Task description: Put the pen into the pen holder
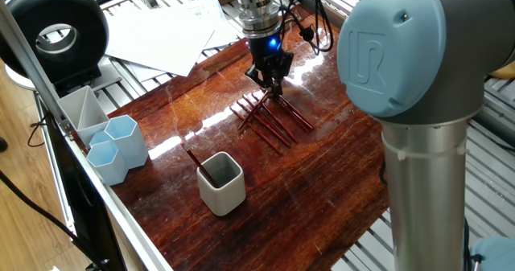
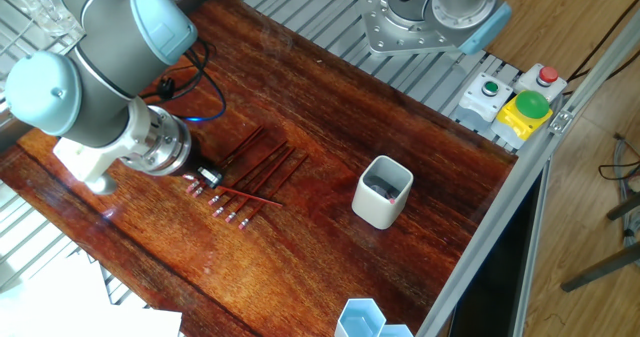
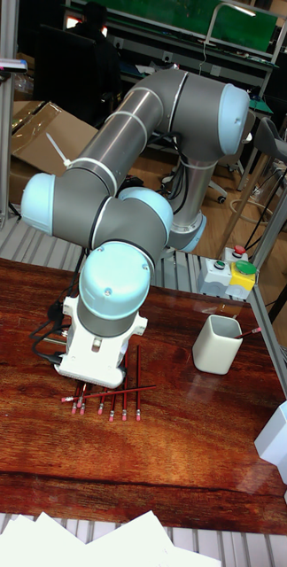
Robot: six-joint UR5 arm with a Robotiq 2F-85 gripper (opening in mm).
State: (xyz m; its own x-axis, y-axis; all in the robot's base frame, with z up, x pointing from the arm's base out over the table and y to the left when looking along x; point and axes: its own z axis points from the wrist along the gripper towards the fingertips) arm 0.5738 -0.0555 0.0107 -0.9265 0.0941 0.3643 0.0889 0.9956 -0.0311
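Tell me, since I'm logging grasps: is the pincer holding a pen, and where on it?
Cannot be told. The pincer is down at the pens on the table, but no view shows whether its tips are closed on one.

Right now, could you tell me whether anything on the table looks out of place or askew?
Yes: one dark red pen lies crosswise over the row of parallel pens on the wooden table. Another already leans in the off-white rounded-square pen holder.

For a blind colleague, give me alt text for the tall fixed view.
A grey-and-blue robot arm lowers its hand over a row of thin red pens on a dark wooden table; an off-white rounded-square pen holder stands to their right.
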